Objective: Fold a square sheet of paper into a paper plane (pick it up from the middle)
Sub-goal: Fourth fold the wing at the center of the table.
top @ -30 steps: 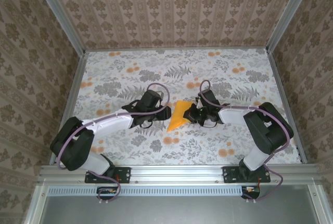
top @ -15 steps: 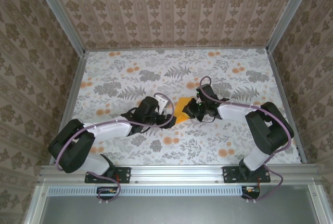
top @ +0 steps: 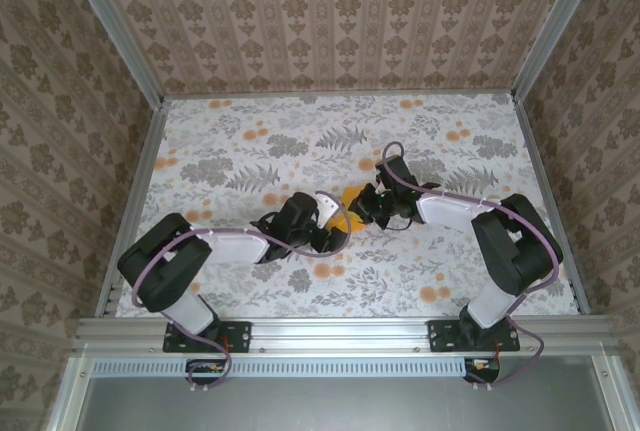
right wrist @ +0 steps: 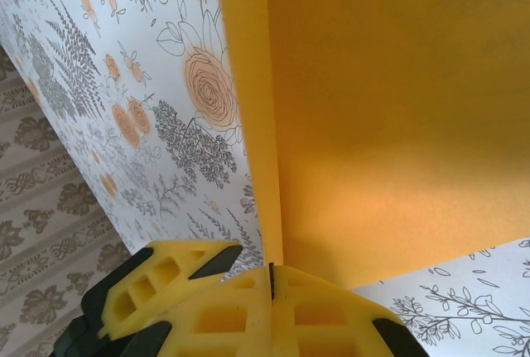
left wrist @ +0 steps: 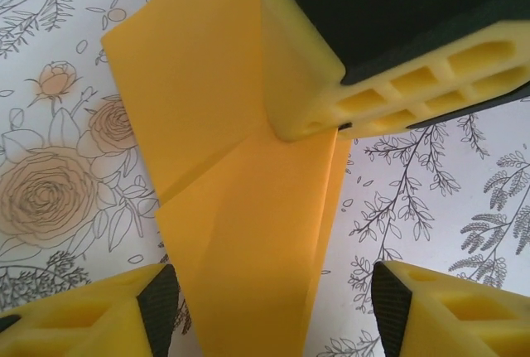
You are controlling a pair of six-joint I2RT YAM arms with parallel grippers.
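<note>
I count one folded orange-yellow sheet (left wrist: 248,233), mid-table on the flowered tabletop (left wrist: 50,183), between my two grippers. The right gripper (right wrist: 271,291) is pinched tight on its raised fold; the left gripper (left wrist: 269,291) straddles it, fingers apart

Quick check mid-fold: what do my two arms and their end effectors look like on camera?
The left arm and right arm have white links with bulky black joints, and a purple cable loops along each. The left end effector and right end effector carry yellow fingers with hollow rectangular cells and black inner pads.
</note>
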